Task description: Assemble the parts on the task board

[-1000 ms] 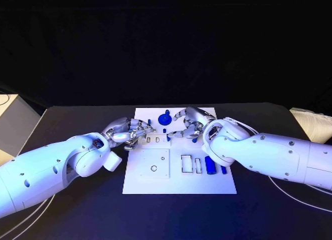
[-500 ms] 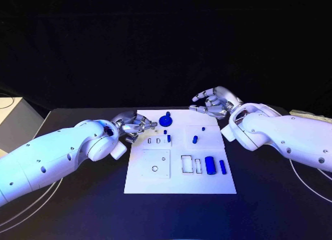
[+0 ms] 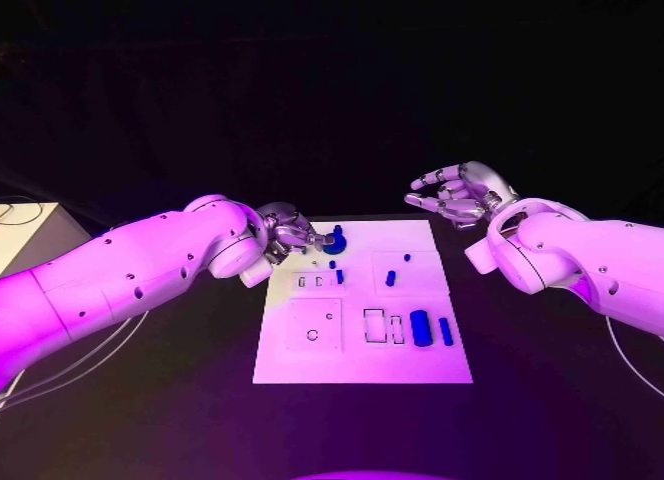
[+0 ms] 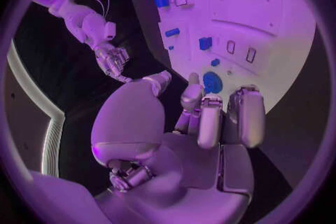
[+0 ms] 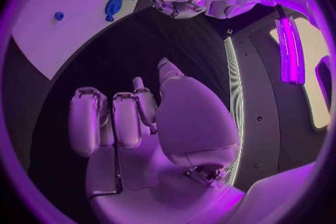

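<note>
The task board (image 3: 364, 360) lies in the middle of the head view, a white plate on the black table (image 3: 159, 400). The left hand (image 3: 292, 233) sits at the board's upper left corner, its fingers curled in beside the round blue part (image 3: 334, 241); whether they actually touch it cannot be told. The right hand (image 3: 458, 194) hovers in the upper right of the frame, off the board, fingers spread and holding nothing (its wrist view shows the palm bare). More blue parts stay on the board: a large cylinder lying flat with a slimmer bar (image 3: 445, 332) just beside it at right centre, and a small peg (image 3: 391, 278) above them.
</note>
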Available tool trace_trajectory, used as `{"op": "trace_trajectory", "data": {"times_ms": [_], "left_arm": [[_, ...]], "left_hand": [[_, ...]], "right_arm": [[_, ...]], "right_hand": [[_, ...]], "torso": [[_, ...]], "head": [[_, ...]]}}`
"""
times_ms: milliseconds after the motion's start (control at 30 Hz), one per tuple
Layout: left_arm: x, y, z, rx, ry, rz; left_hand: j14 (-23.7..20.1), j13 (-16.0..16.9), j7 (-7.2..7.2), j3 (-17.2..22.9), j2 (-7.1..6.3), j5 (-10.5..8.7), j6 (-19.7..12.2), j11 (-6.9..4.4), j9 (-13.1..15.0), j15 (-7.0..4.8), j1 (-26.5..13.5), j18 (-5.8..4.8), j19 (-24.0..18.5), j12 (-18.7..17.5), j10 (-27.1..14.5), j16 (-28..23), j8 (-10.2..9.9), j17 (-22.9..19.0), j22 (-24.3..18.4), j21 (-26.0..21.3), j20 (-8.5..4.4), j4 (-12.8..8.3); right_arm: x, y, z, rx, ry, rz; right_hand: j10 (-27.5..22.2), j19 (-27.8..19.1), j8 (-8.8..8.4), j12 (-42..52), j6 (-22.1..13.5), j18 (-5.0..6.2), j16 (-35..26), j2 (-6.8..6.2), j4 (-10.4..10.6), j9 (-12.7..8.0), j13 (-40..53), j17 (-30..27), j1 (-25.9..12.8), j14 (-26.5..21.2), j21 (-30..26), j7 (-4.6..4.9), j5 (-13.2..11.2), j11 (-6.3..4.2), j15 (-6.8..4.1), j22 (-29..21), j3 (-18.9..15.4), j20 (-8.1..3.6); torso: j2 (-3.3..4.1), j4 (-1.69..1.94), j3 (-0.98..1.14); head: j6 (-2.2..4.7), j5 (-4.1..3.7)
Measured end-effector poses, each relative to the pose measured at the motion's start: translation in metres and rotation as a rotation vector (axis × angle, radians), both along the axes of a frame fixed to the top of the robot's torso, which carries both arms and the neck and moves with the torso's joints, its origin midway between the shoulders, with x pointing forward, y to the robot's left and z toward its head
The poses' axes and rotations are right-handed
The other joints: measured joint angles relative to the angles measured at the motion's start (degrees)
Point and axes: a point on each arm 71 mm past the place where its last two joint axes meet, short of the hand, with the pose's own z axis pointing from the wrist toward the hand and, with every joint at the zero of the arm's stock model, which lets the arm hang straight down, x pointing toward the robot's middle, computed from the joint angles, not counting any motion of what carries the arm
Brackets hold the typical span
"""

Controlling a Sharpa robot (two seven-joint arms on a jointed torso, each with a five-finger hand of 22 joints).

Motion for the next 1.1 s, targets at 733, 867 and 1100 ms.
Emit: {"op": "trace_trajectory", "data": {"times_ms": [733, 867, 1100], "left_arm": [[0.017, -0.045, -0.017, 0.287, 0.175, -0.211], [0.017, -0.05, -0.021, 0.315, 0.2, -0.238], [0.018, -0.05, -0.028, 0.35, 0.231, -0.253]], "left_hand": [[0.0, -2.5, 0.28, -1.7, 2.05, 0.0, -1.1, 0.36, 0.9, 0.0, -6.4, 0.0, -0.8, -1.6, -3.2, -1.5, 1.2, 0.0, -2.6, -1.3, -0.22, 0.2], [0.0, -2.6, 0.28, -1.7, 2.05, 0.0, -1.1, 0.18, 0.9, 0.01, -6.4, 0.0, -0.8, -1.6, -3.4, -1.5, 1.2, 0.0, -2.7, -1.3, -0.22, 0.2], [0.0, -2.9, 0.28, -1.7, 2.27, 0.0, -1.1, 0.18, 1.0, 0.01, -6.6, 0.0, -0.8, -1.6, -3.4, -1.5, 1.2, 0.0, -2.9, -1.3, -0.22, 0.2]], "right_arm": [[0.007, -0.021, -0.007, 0.001, 0.015, -0.055], [0.008, -0.023, -0.007, 0.0, 0.011, -0.061], [0.008, -0.023, -0.007, 0.001, 0.008, -0.065]], "right_hand": [[-1.8, 0.0, 0.46, -1.1, -0.7, 0.0, -0.9, 0.22, 0.1, 0.0, -0.2, -1.4, -0.7, -0.2, -1.9, 0.3, -0.2, 0.2, 0.21, -0.7, 0.1, 0.0], [-1.8, 0.0, 0.46, -1.1, -0.7, 0.0, -0.9, 0.22, 0.1, 0.0, -0.2, -1.4, -0.7, 0.0, -1.9, 0.3, -0.2, 0.2, 0.41, -0.7, 0.1, 0.0], [-1.8, 0.0, 0.46, -1.1, -0.7, 0.0, -0.9, 0.22, 0.1, 0.0, -0.2, -1.3, -0.7, 0.0, -1.9, 0.3, -0.2, 0.2, 0.4, -0.7, 0.1, 0.0]], "torso": [[-0.86, -0.36, 0.4], [-0.86, -0.38, 0.4], [-0.89, -0.38, 0.4]], "head": [[-1.26, 0.17], [-1.48, 0.09], [-1.77, 0.06]]}}
